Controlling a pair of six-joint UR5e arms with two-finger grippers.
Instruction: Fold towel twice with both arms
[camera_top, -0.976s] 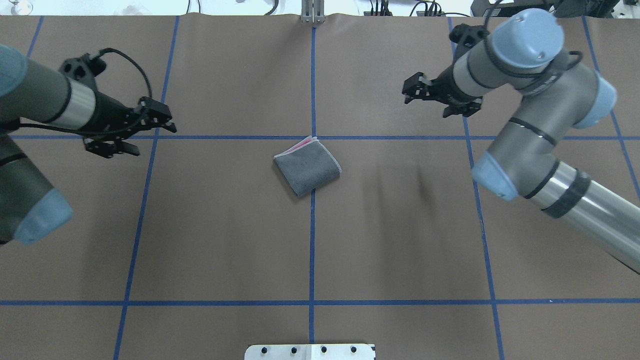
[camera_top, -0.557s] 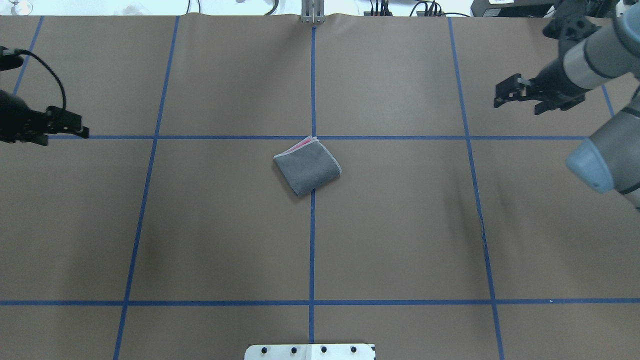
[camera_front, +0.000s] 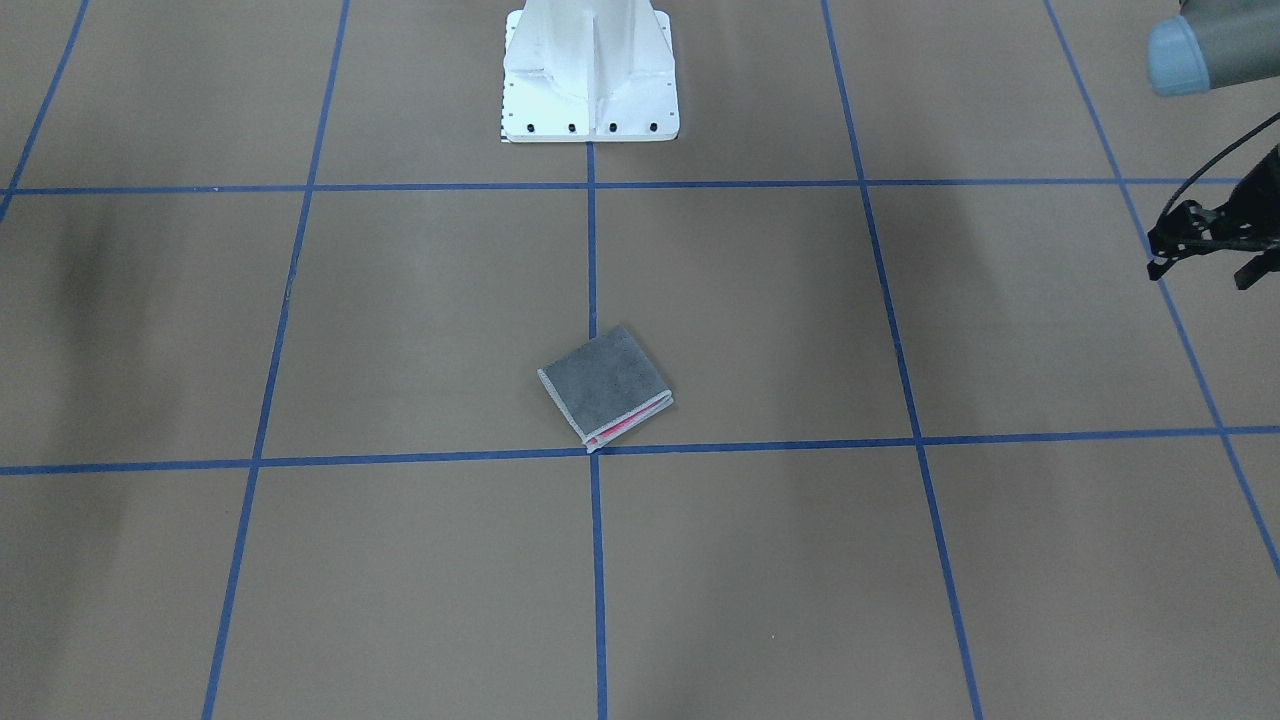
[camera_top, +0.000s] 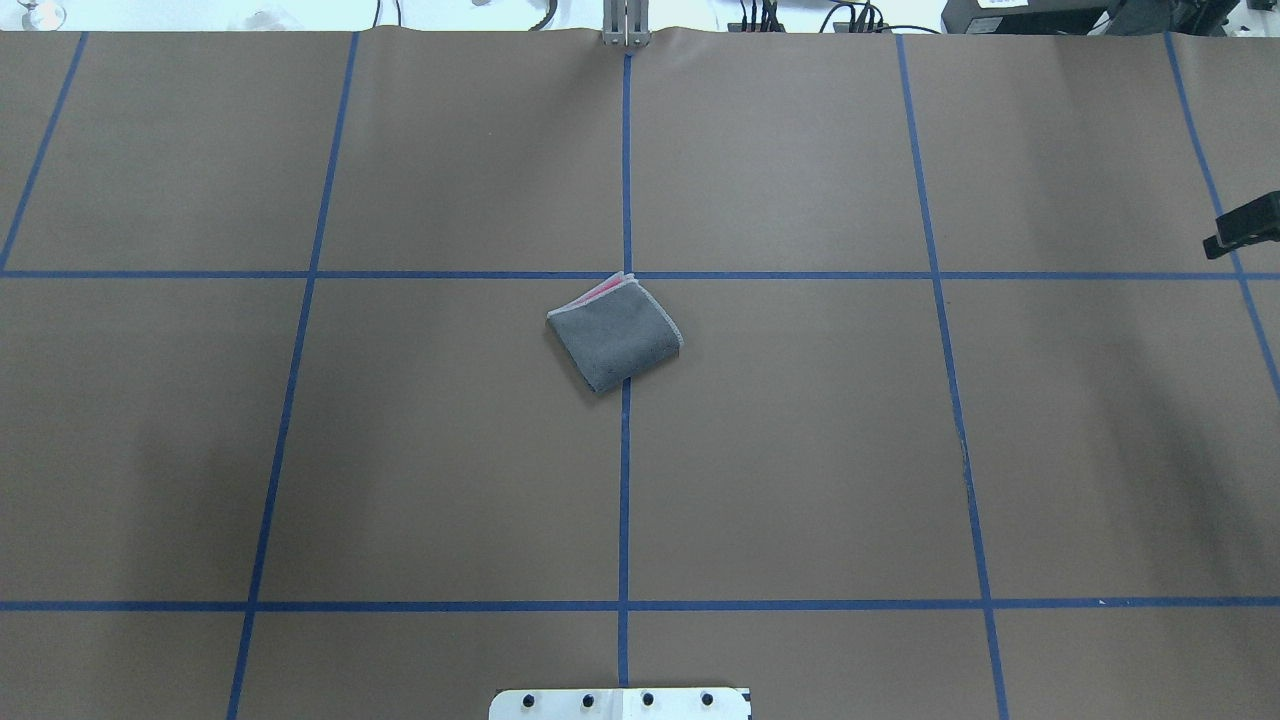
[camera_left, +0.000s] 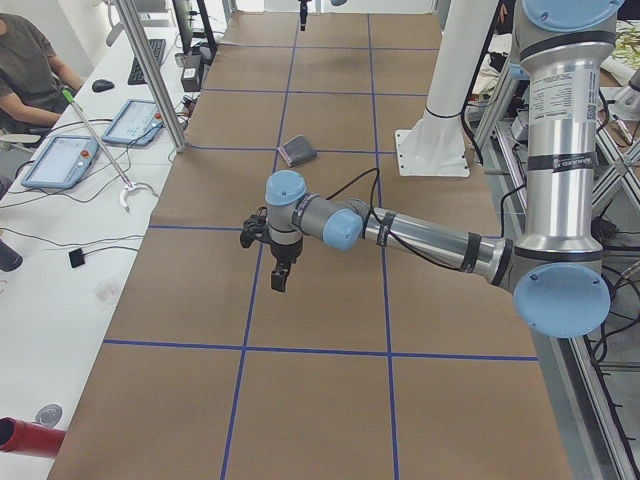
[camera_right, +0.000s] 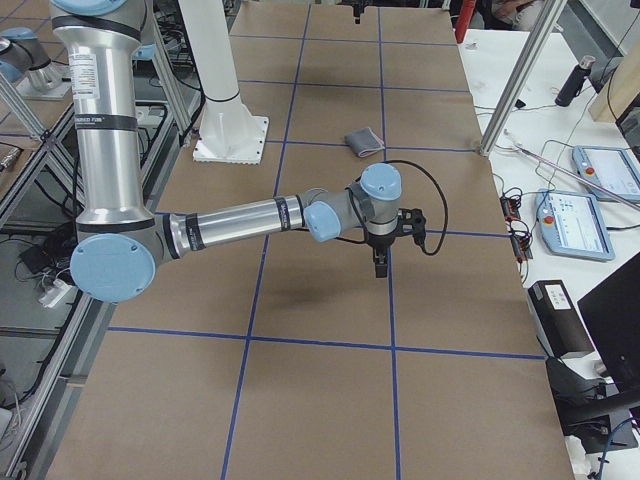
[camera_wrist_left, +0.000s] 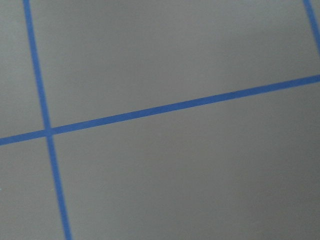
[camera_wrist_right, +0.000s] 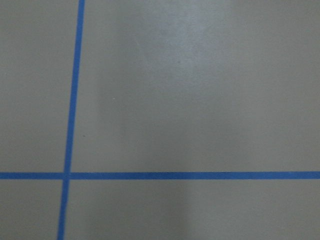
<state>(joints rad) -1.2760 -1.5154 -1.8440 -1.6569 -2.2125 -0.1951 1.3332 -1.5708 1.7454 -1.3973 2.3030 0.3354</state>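
Note:
The towel (camera_top: 615, 335) lies folded into a small square at the table's middle, dark grey face up, with a pink layer showing at its far edge; it also shows as the towel (camera_front: 605, 385). Nothing touches it. My left gripper (camera_front: 1200, 268) hangs open and empty far out at the table's left end, outside the overhead view. Only a black tip of my right gripper (camera_top: 1240, 230) shows at the overhead view's right edge, so I cannot tell how its jaws stand. Both wrist views hold only brown table and blue tape.
Blue tape lines (camera_top: 625, 500) divide the brown table into squares. The white pedestal base (camera_front: 590, 80) stands at the robot's side. A person (camera_left: 25, 60) sits at a desk with tablets (camera_left: 65, 160) past the far edge.
Both arms have swung outward away from the towel. The left gripper has left the overhead view; the right one is nearly out of it. The towel has not moved.

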